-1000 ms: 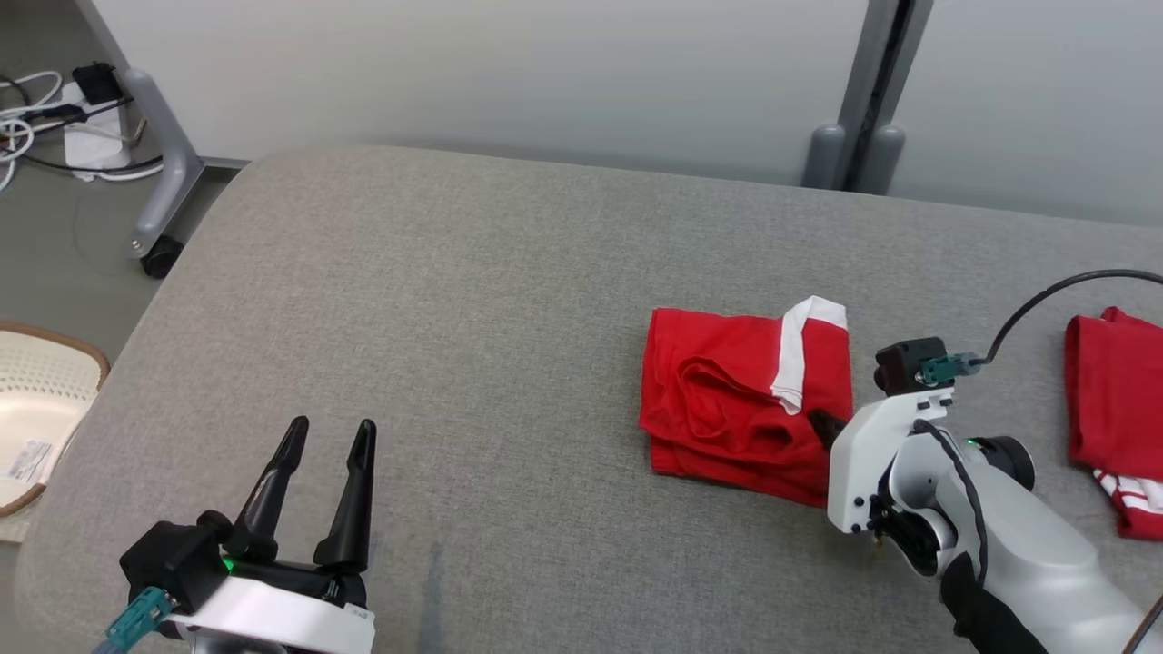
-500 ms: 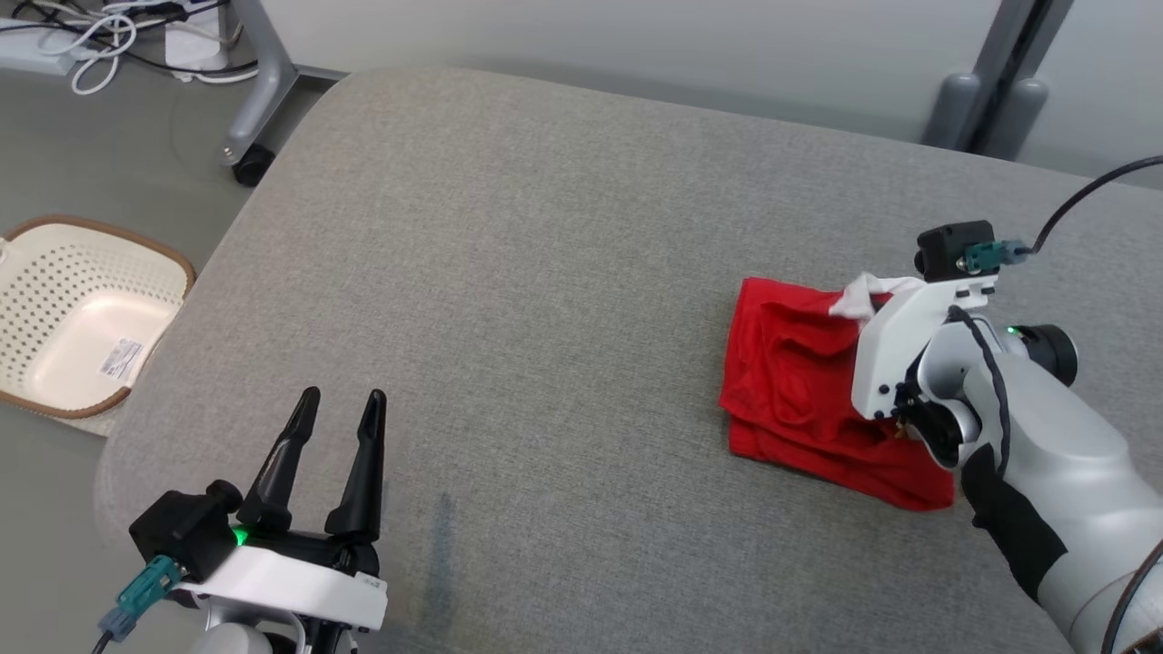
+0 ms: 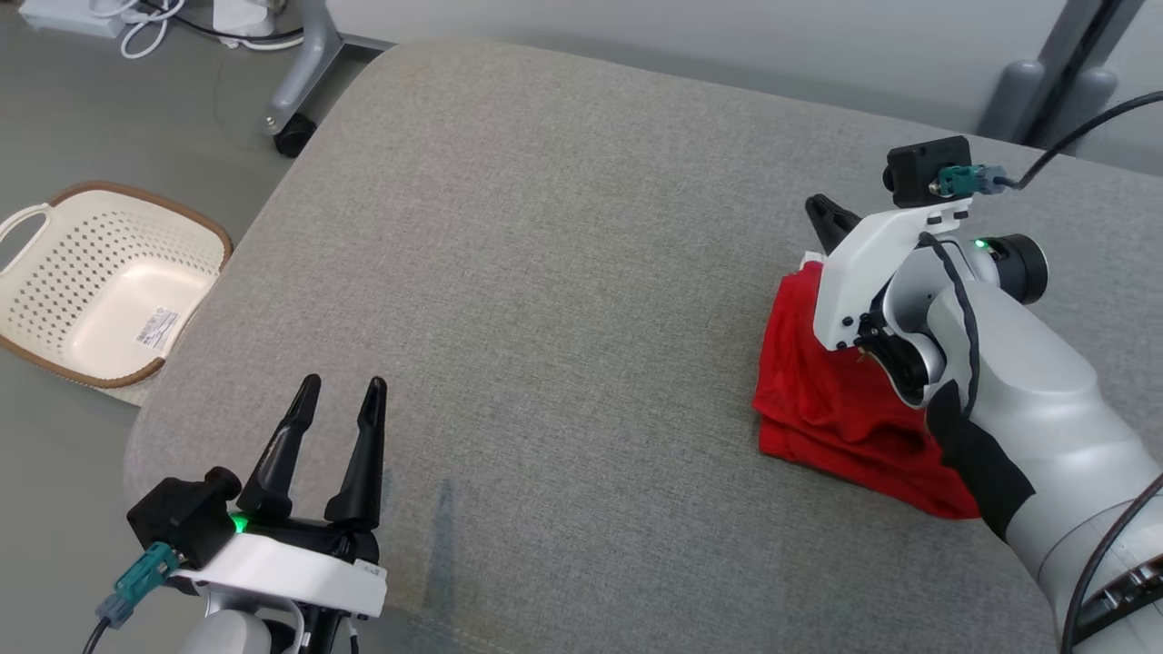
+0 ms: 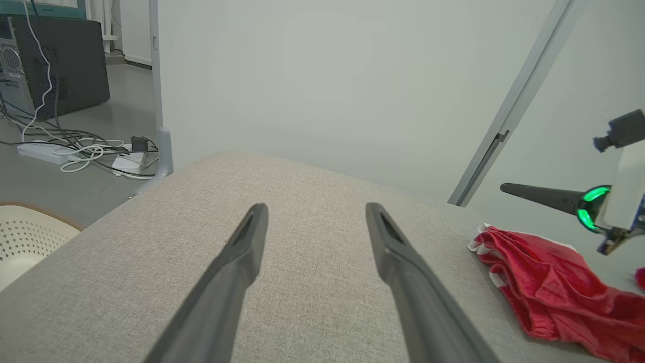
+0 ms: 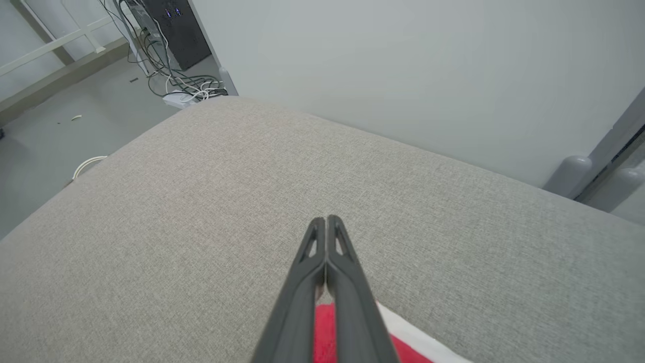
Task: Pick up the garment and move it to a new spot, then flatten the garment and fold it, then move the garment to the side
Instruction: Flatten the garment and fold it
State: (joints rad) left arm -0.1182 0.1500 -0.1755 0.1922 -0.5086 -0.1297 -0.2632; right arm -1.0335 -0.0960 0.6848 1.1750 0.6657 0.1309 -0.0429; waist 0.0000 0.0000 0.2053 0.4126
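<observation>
Grey padded table (image 3: 545, 272): in order | red garment (image 3: 818, 409): folded, on table's right part, beneath my right wrist | my right gripper (image 3: 820, 209): fingers pressed together, empty, tips beyond garment's far edge | my left gripper (image 3: 342, 384): spread, empty, well apart from garment.

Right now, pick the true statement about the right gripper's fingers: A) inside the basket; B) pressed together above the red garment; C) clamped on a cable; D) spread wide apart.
B: the right gripper has its fingers shut tip to tip, the red garment below them.
</observation>
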